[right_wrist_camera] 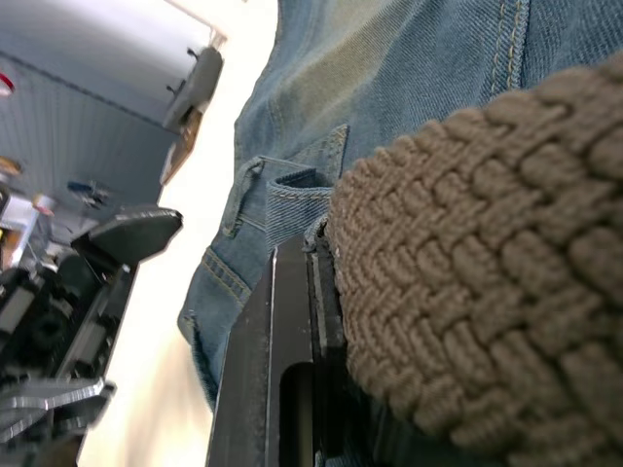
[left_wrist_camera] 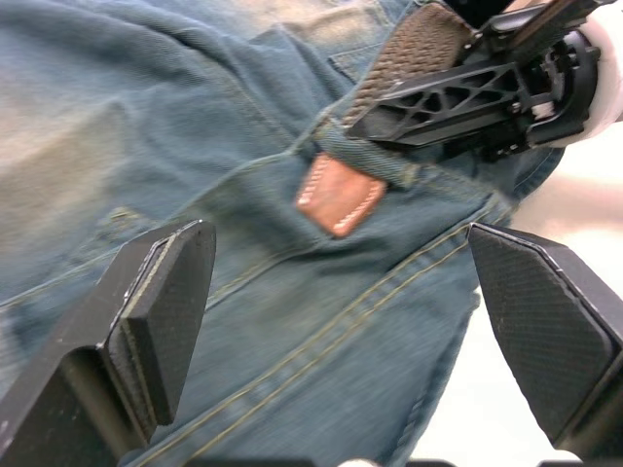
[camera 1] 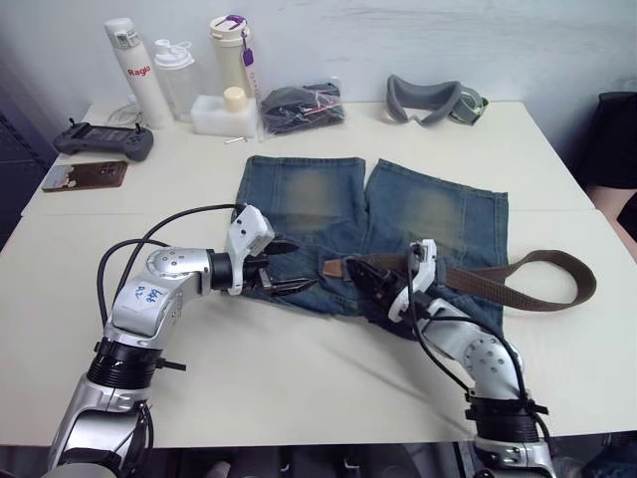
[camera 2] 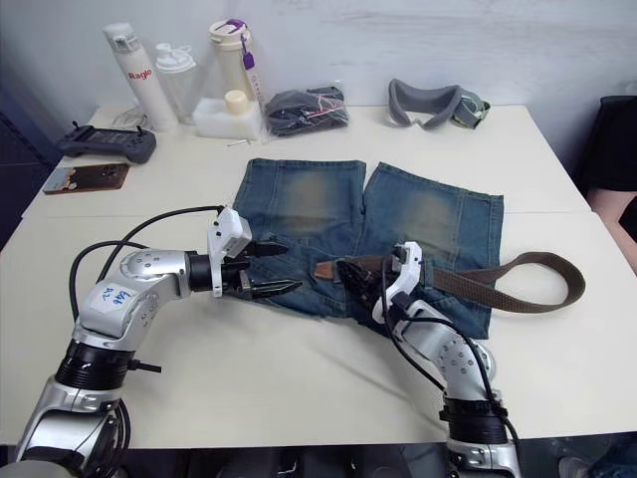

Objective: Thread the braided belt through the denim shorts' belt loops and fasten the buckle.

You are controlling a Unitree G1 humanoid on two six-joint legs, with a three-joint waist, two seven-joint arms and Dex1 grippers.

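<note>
The denim shorts (camera 1: 299, 204) lie flat on the white table, waistband toward me. The braided belt (camera 1: 518, 289) curls in a loop on the table at the right and runs left across the waistband. Its tan leather tip (left_wrist_camera: 341, 195) pokes out from under one of the belt loops (left_wrist_camera: 368, 161). My right gripper (camera 1: 343, 269) is shut on the braided belt just behind that loop, the weave (right_wrist_camera: 487, 292) pressed against its finger. My left gripper (camera 1: 304, 265) hovers open over the waistband, fingers spread wide on either side of the tip and apart from it. The buckle is hidden.
Along the back edge stand bottles (camera 1: 134, 75), a white container (camera 1: 224, 112), a dark bundle in clear plastic (camera 1: 299, 107) and grey goggles (camera 1: 433, 100). A black controller (camera 1: 105, 139) and a flat brown device (camera 1: 85, 176) lie at the far left.
</note>
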